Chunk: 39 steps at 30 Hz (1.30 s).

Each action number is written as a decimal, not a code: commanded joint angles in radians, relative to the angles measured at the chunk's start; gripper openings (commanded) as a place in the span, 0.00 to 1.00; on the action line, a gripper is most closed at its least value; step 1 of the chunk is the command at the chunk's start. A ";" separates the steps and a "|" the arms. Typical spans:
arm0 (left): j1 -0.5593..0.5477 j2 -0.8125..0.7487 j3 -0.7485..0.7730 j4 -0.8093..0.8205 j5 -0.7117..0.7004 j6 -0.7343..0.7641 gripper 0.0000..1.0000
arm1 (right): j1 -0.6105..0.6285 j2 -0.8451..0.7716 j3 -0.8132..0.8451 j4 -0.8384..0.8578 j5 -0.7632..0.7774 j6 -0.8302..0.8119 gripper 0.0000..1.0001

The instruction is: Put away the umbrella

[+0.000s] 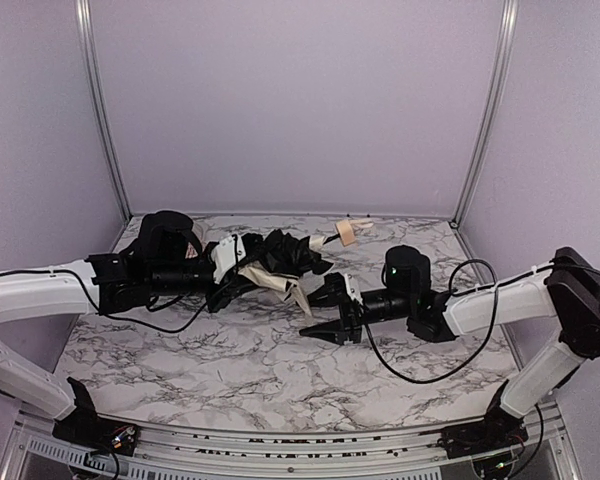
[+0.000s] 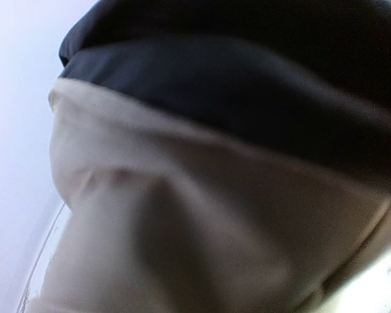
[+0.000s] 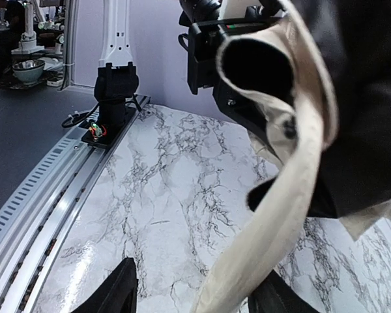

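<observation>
From above, the crumpled compact umbrella (image 1: 275, 262) of cream fabric with a black underside is held up over mid-counter, bunched up against the left end effector (image 1: 223, 268), which is pinched narrow on the cloth. Its small tan wooden knob handle (image 1: 346, 234) pokes out to the right. The right end effector (image 1: 320, 333) hovers just beside the bundle on the near side, fingers spread, nothing gripped, above the white grey-veined marble counter (image 1: 230, 370).

Over to the left wrist camera: all blur, the umbrella (image 2: 182, 228) fills the view, a cream fold below and black cloth above. The fingers themselves are hidden.

Right wrist camera now: two black fingers (image 3: 120, 290) stand apart at the bottom edge, and a long cream fold of the umbrella (image 3: 280, 215) hangs down between them; whether it touches either one, I can't tell. The rest of the canopy bulges at upper right, clear of the counter (image 3: 176, 195), with the left end effector (image 3: 212, 39) right at it up top
</observation>
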 commanded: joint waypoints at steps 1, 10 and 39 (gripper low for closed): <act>0.004 0.016 0.052 0.104 -0.211 -0.036 0.00 | 0.080 -0.062 -0.022 -0.006 0.197 -0.057 0.54; 0.004 -0.057 0.039 0.077 -0.042 0.181 0.00 | 0.134 -0.197 -0.119 -0.108 0.401 -0.106 0.63; 0.013 0.038 0.094 -0.086 -0.120 0.189 0.00 | 0.065 -0.243 0.061 -0.308 0.094 -0.030 0.00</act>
